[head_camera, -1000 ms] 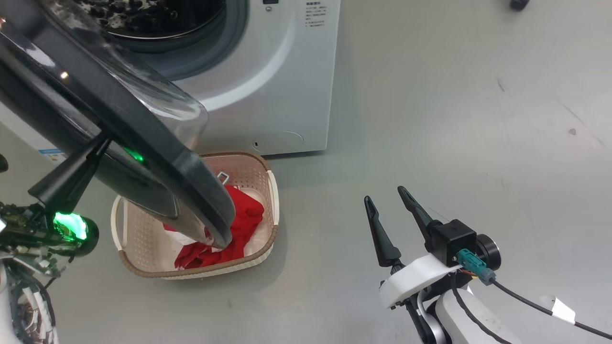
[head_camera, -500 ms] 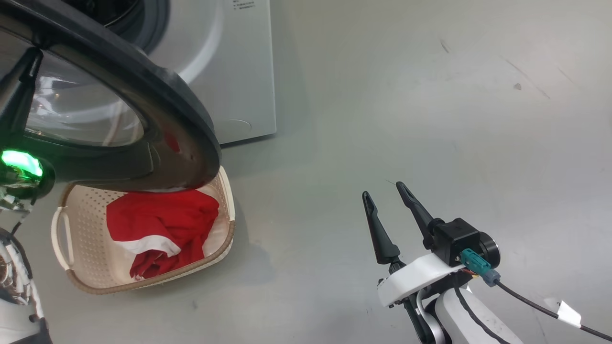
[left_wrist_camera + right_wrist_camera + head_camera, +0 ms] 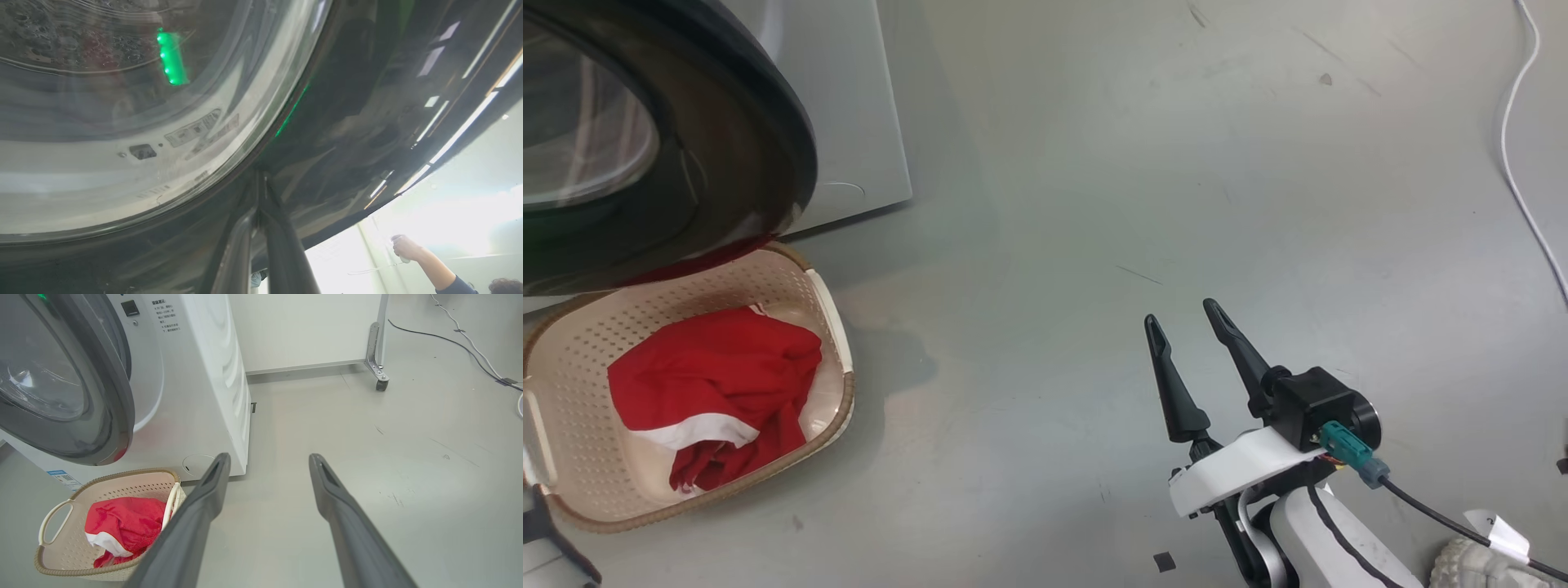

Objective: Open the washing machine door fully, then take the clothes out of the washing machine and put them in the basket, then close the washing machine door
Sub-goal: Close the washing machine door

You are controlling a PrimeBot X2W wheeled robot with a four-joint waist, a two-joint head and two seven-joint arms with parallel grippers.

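The large round washing machine door (image 3: 118, 416), a glossy black rim around a bulging clear glass bowl, sits at the upper left of the right wrist view, swung close to the front of the big white washing machine (image 3: 196, 396) but, as I judge it, not yet flush. In the left wrist view the left hand (image 3: 259, 192) rises from the bottom centre, its two dark fingers clenched together on nothing, their tips pressed against that black rim. Just below the door, at the lower left of the head view, stands the cream perforated plastic basket (image 3: 845, 408) with a brown woven-look rim, and the bright red clothes (image 3: 711, 367) with white trim lie bunched inside it. So only the closing step seems left.

Further out, at the lower right of the head view, the right hand (image 3: 1181, 314) hangs over the bare grey floor (image 3: 1094, 204), fingers spread wide and released, well apart from everything.

The rim is slick and curved, so the clenched tips could skate off sideways during the push and leave the door ajar. A push that is too soft may bring it to the seal without latching. The door's lower edge passes just above the basket's far rim; any sag or a nudged basket could make them catch
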